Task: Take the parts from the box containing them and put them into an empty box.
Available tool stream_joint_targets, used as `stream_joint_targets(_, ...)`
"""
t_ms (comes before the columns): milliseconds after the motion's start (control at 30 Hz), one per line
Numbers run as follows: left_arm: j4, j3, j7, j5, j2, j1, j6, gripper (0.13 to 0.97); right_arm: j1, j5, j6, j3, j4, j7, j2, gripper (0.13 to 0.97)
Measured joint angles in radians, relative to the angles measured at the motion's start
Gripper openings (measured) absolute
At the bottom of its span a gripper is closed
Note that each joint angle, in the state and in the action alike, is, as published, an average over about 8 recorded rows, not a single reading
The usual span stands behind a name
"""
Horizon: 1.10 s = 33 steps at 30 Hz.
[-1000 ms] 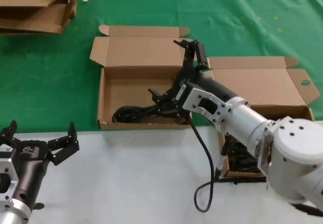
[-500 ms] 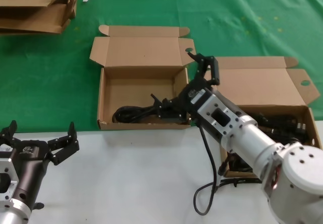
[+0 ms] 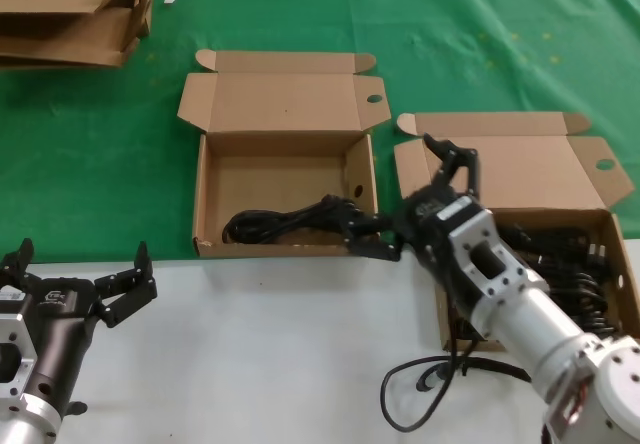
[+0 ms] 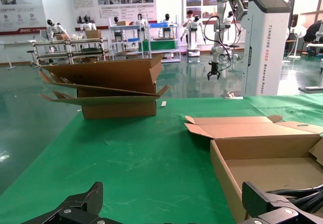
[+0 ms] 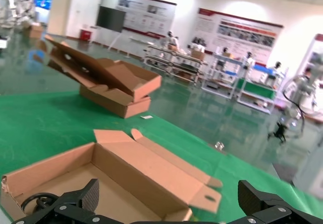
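Presently, one black cable (image 3: 285, 221) lies along the front wall inside the left box (image 3: 283, 154); more black cables (image 3: 560, 264) sit in the right box (image 3: 520, 174), at 3 o'clock from it. Right gripper (image 3: 405, 204) hovers between the two boxes, fingers spread wide, holding nothing. Left gripper (image 3: 80, 279) hovers at 7 o'clock over the white tabletop (image 3: 270, 344), likewise spread and empty. Stacked open cardboard boxes stand at 10 o'clock.

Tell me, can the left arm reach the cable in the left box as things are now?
Probably yes. The left gripper hangs open near the box, whose lid is folded back, leaving the cable uncovered. The right gripper, open beside it, might crowd the way.
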Motion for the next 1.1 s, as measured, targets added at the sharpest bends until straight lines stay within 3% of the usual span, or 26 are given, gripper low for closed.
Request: stream_joint_targets(1100, 0.0, 0.0, 0.0, 0.0, 0.0, 0.0, 0.0, 0.966, -0.449, -0.271, -0.062, 0.484, 0.17, 0.418, -0.072, 0.966)
